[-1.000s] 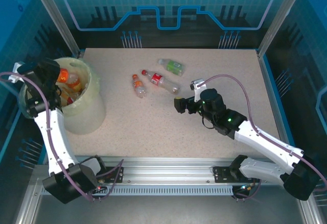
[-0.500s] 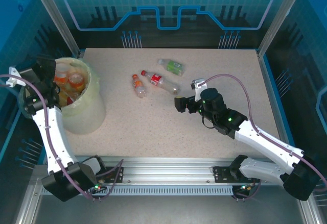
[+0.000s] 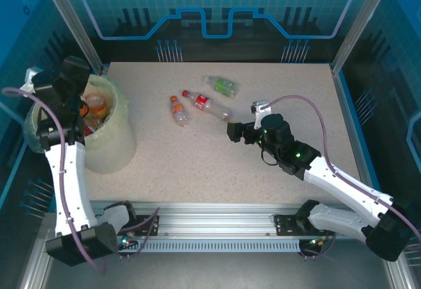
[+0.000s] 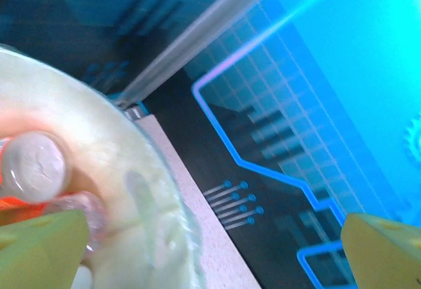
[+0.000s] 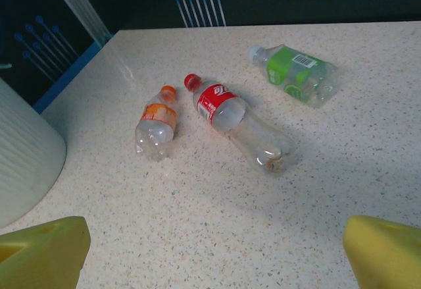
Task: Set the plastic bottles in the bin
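**Position.** Right pincer (image 5: 214, 256): fingers apart, nothing between them. Three bottles lie flat on the tabletop (image 5: 197, 223) ahead of it:
- red bottle (image 5: 240, 123), straight ahead
- orange bottle (image 5: 155, 123), ahead and left
- green bottle (image 5: 296, 73), farthest, ahead and right

Left pincer (image 4: 214, 253): fingers apart, empty, over the bin (image 4: 154, 210). More bottles (image 3: 97, 105) lie inside the bin, below it.

**Handling (judged).** The bottles look empty and thin-walled, so they are probably light, crushable, smooth and prone to roll. Grip across the labelled mid-body, square to the long axis. Avoid the tapered neck.

**Views.** The right wrist view resolves caps, labels and the direction each bottle lies. The top view adds both arms and the bin contents.
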You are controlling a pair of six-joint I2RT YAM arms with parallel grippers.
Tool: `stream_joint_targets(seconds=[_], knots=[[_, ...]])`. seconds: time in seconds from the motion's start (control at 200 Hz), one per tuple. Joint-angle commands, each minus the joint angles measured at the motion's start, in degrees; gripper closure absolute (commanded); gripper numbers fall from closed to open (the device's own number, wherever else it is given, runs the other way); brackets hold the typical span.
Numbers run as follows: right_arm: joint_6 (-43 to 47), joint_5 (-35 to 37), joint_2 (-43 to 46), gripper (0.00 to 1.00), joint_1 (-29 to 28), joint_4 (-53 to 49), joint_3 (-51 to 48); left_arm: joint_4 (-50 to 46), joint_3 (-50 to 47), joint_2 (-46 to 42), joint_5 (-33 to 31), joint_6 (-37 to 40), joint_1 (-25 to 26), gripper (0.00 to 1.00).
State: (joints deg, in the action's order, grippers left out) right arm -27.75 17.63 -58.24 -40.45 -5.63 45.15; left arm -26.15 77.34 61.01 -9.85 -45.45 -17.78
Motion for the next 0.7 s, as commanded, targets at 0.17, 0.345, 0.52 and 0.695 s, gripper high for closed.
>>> stream_joint_targets(seconds=[0.17, 0.345, 0.52, 0.695], knots=[[-5.1, 3.7, 3.9, 0.00, 1.7, 1.1, -3.3, 3.1, 2.6, 1.4, -10.5, 12.2, 19.7, 0.01], [-4.6, 3.5, 4.7, 0.00, 2.3, -2.0, -2.9, 3.3, 4.5, 7.1, -19.2, 19.0, 32.5, 0.01], [-4.2, 2.3, 5.0, 0.00, 2.6, -3.3, -2.5, 3.6, 5.1, 14.2, -19.3, 20.2, 37.8, 0.01], [-3.9, 1.3, 5.5, 0.00, 2.7, -4.3, -2.1, -2.8, 10.6, 25.0, -18.7, 20.7, 39.6, 0.01]])
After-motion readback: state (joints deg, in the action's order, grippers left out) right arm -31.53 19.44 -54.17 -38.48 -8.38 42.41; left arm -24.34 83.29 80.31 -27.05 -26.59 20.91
